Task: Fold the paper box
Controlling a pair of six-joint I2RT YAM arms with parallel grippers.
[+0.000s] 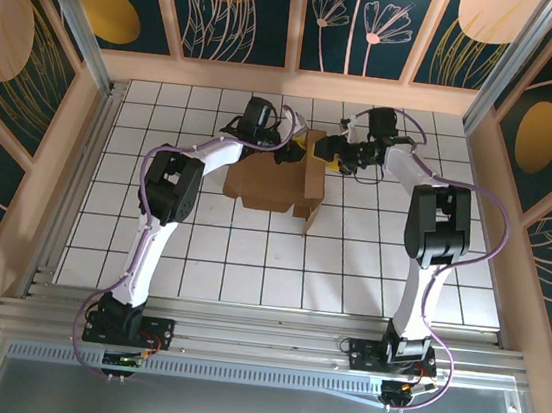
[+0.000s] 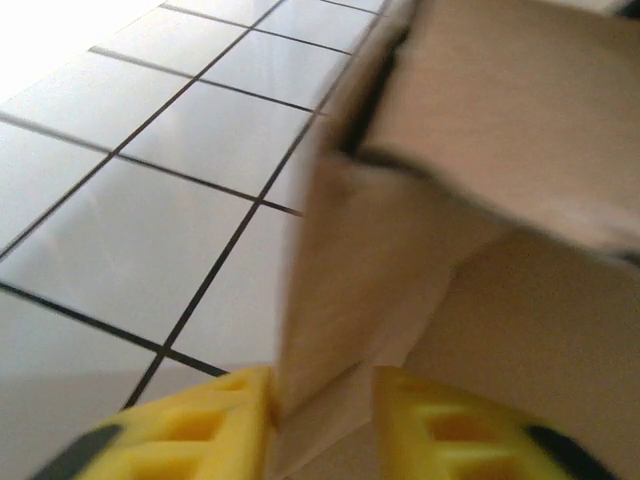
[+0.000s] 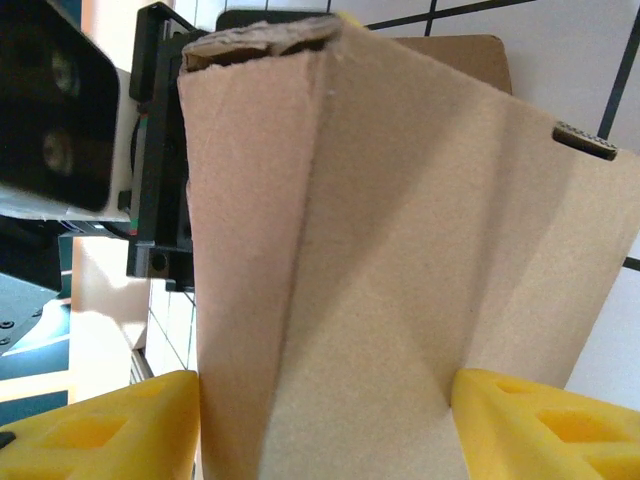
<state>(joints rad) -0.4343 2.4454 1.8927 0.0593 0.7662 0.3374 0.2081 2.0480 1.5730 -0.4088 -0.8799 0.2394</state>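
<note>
The paper box (image 1: 264,183) is brown cardboard, partly folded, lying on the white tiled table toward the back centre. One wall stands upright at its right side (image 1: 312,179). My left gripper (image 1: 295,151) reaches it from the back left. In the left wrist view the yellow fingers (image 2: 225,420) sit either side of a raised cardboard panel (image 2: 350,270), and my left gripper (image 2: 322,390) is opening. My right gripper (image 1: 325,155) comes in from the right. Its fingers (image 3: 520,415) sit either side of a creased upright wall (image 3: 380,250), and my right gripper (image 3: 325,390) is part open.
The tiled table (image 1: 199,258) is boxed in by wooden walls (image 1: 82,142) at left, right and back, with a metal rail (image 1: 259,341) at the near edge. The left arm's black wrist (image 3: 60,130) looms just behind the cardboard wall.
</note>
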